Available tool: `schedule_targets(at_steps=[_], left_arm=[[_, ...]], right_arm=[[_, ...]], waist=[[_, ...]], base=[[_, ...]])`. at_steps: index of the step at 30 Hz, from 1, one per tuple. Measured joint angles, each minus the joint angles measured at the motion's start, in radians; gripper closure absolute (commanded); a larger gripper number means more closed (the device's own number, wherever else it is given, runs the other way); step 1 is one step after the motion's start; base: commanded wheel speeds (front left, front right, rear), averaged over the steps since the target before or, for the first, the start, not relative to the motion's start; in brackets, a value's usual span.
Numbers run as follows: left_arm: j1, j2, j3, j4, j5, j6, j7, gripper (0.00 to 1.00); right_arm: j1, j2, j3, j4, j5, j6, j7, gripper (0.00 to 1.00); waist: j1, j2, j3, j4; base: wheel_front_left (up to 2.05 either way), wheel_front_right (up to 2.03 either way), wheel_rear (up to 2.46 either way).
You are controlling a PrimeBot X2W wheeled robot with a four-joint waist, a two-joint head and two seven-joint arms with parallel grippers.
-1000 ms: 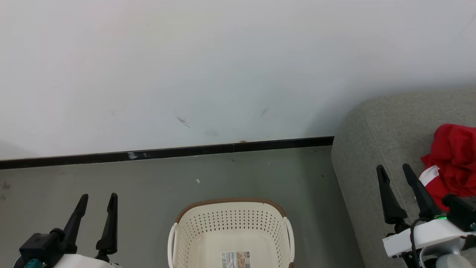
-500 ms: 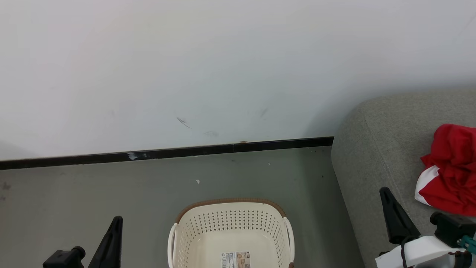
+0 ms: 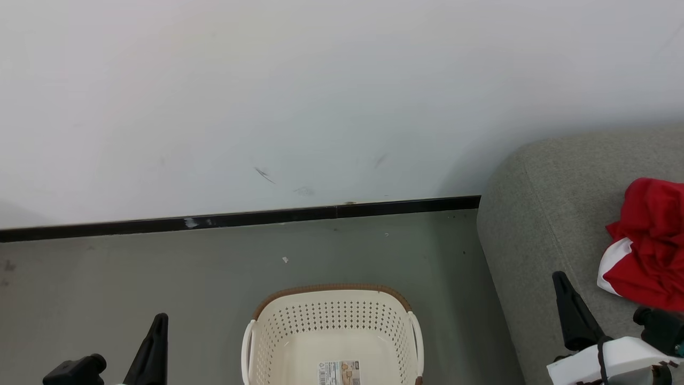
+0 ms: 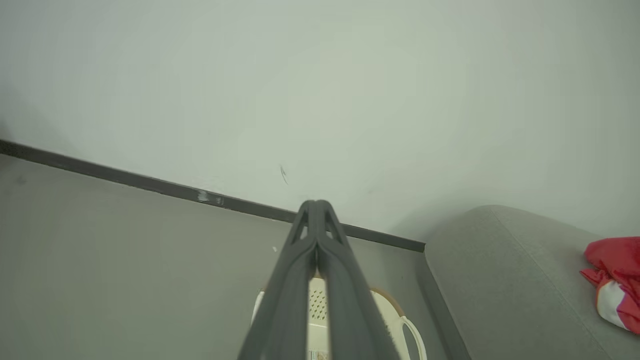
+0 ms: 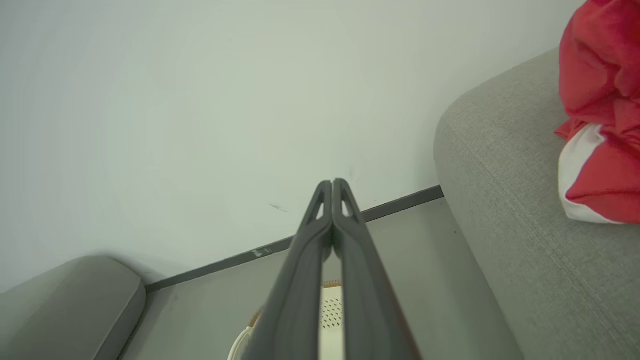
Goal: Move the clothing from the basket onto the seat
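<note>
My left fingers (image 4: pixel 310 212) are pressed together tip to tip, clenched on nothing, low at my left above the grey floor (image 3: pixel 160 267). My right fingers (image 5: pixel 326 191) are clenched the same way, also grasping nothing; in the head view they show against the grey-green fabric of the seat (image 3: pixel 545 214), near its left edge.

Between the two arms, on the floor, stands the basket (image 3: pixel 331 289), cream with perforated walls and a brown rim. Its pale bottom is open to view and carries a printed label (image 3: pixel 338 372).

The clothing (image 3: pixel 652 240), a crumpled red heap with a white panel at its lower edge, lies on the seat to my right, apart from my right fingers and well apart from the basket.

Behind everything, a black baseboard (image 3: pixel 240 218) runs along the foot of a plain white wall (image 3: pixel 320 96) marked with a few dark scuffs.
</note>
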Motion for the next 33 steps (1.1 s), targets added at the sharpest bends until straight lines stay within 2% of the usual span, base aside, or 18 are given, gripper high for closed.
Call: schedule_targets(at_steps=[5, 19, 27, 33], left_arm=[[-0.001, -0.004, 0.011, 0.002, -0.038, -0.003, 0.013, 1.00], [-0.011, -0.028, 0.046, 0.014, -0.201, -0.016, 0.068, 1.00], [-0.015, -0.038, 0.065, 0.021, -0.285, -0.018, 0.100, 1.00], [-0.033, -0.044, 0.081, 0.025, -0.349, -0.026, 0.119, 1.00]], right_arm=[[0.000, 0.002, -0.004, 0.004, 0.054, 0.000, 0.019, 1.00], [-0.009, 0.007, -0.024, 0.027, 0.246, 0.000, 0.074, 1.00], [-0.019, 0.007, -0.034, 0.036, 0.352, 0.000, 0.105, 1.00], [-0.021, 0.008, -0.039, 0.045, 0.430, 0.000, 0.125, 1.00]], waist=[[0.0006, 0.0000, 0.000, 0.001], [0.0083, -0.0001, -0.003, 0.004], [0.0087, -0.0001, -0.003, 0.005], [0.0066, 0.0000, -0.001, 0.006]], base=[[0.00, 0.00, 0.00], [0.00, 0.00, 0.00], [0.00, 0.00, 0.00], [0.00, 0.00, 0.00]])
